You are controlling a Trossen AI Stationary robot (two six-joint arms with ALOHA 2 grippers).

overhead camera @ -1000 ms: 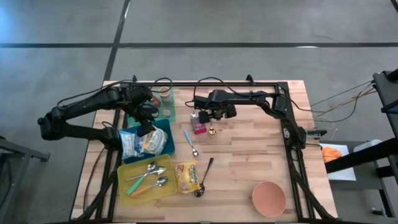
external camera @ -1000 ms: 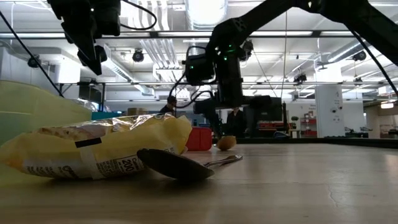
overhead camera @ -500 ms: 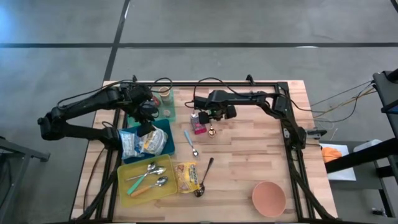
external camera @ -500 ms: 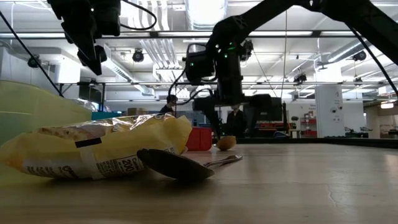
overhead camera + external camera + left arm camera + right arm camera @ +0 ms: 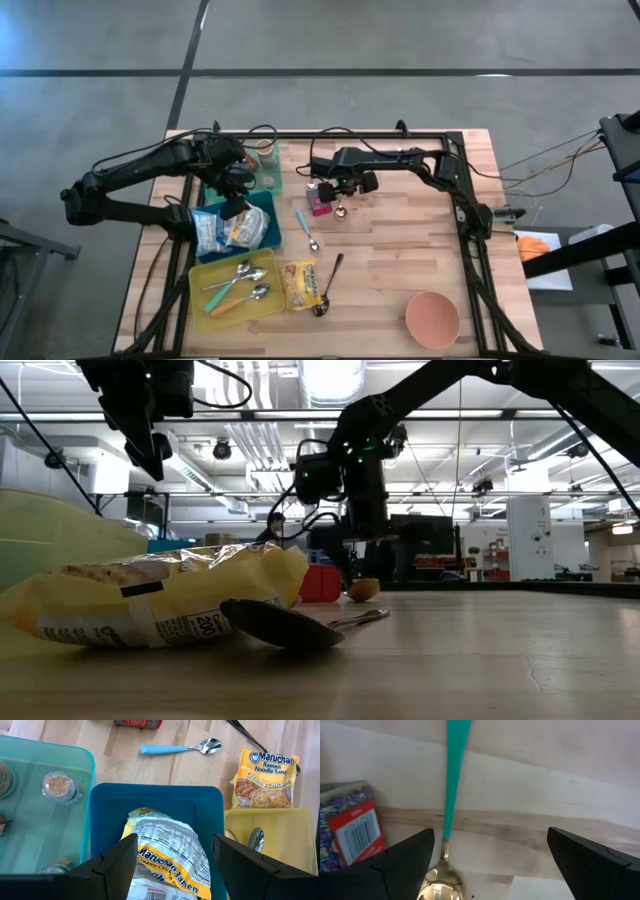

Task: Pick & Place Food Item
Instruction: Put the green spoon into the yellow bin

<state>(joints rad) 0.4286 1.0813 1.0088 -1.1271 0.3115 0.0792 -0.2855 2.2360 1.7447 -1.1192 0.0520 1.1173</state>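
Movement here is small: against the earlier high views, we see the right pincer [image 5: 337, 190] has hardly shifted, and in the low view it sits slightly lower than before. Everything on the tabletop [image 5: 400, 250] lies where it lay. We judge this a fine alignment low over the target, the descent all but done.

The right pincer's fingers stand wide apart and hold nothing. In its wrist view they frame a teal-handled spoon [image 5: 451, 795] with the red box at the left edge. The small golden thing [image 5: 340, 210] just below the pincer in the high view is the bowl of that spoon. Which item is meant is our guess; the teal-handled spoon seems likeliest.

The left pincer [image 5: 236, 187] hangs over the blue bin [image 5: 270, 225] at centre left, unchanged from the earlier frames. Its fingers are parted and empty, as its wrist view shows. Below them a ramen packet [image 5: 167, 855] lies in that bin. A second ramen packet [image 5: 300, 283] rests on the tabletop at lower centre, beside the yellow tray [image 5: 205, 285] of spoons. A pink bowl [image 5: 432, 318] stands well apart at lower right.

No grasp has begun, so the task looks early.
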